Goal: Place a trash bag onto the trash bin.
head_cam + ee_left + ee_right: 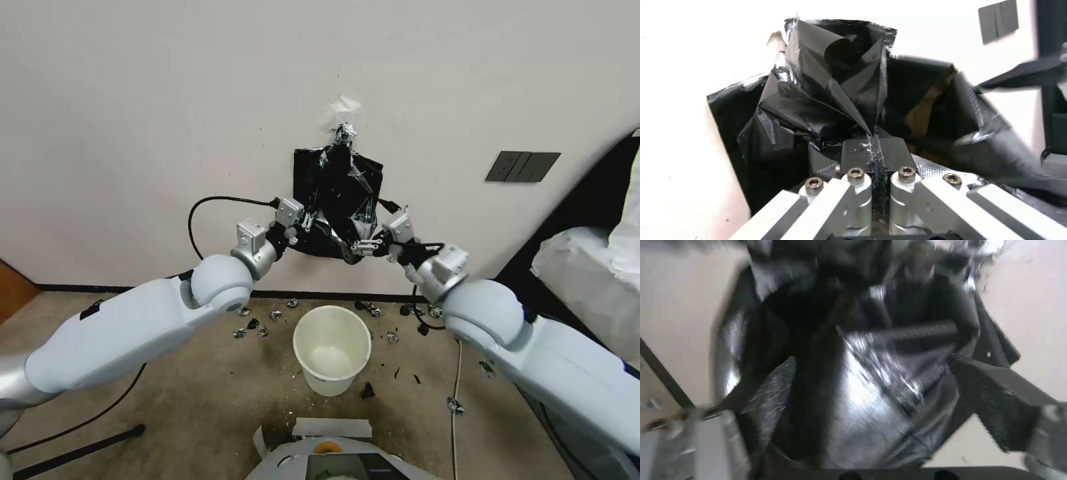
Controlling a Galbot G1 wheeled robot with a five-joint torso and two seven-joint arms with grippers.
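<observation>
The crinkled black trash bag [347, 200] hangs against the wall from a taped hook, in front of a flatter black bundle [308, 167]. My left gripper [307, 224] is at the bag's lower left edge. In the left wrist view this gripper [873, 151] is shut on a fold of the trash bag [835, 100]. My right gripper [361, 247] is at the bag's lower right corner. In the right wrist view it [880, 396] is open, its pads [991, 390] standing on either side of the glossy bag [871, 383]. The cream-white trash bin [332, 347] stands upright on the floor below, between my arms.
Small black and silvery scraps [257, 327] litter the carpet around the bin. A dark switch plate [522, 166] is on the wall at right. A white-covered bulky object [587, 267] stands at the right. A black cable [200, 213] loops from my left wrist.
</observation>
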